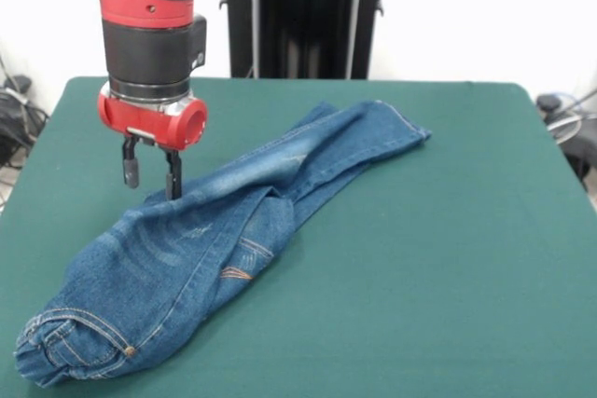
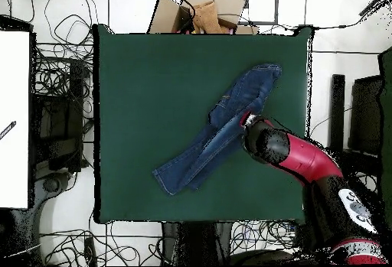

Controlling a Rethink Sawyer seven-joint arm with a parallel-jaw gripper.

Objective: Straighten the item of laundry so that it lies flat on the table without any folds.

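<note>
In the front view, nearest the camera at the lower left of the frame, lies the gathered waistband end of a small pair of blue denim jeans (image 1: pixel 201 240), with tan stitching and a small brass button showing near the bottom corner. The jeans run in a long diagonal from that lower left corner up toward the right of centre, where the leg hems end near the far part of the large dark green cloth-covered surface (image 1: pixel 438 267). The garment is not flat: one leg is folded over the other along the middle, and a pocket with tan stitching shows on the lower edge of the fold. Faded pale patches mark the thigh area.

Further back, at the upper left of the frame, the red and black arm comes down and ends in a red collar carrying the hand (image 1: pixel 151 172). Its two short black fingers (image 1: pixel 173 177) point straight down with a gap between them, fully open, and they hold nothing. The right finger's tip sits at the upper edge of the denim, whether touching or just above it I cannot tell; the left finger hangs over bare green cloth just beside the jeans.

In the overhead view the jeans (image 2: pixel 218 130) lie diagonally right of the middle of the surface (image 2: pixel 138 88), and the arm's end covers their right edge.
</note>
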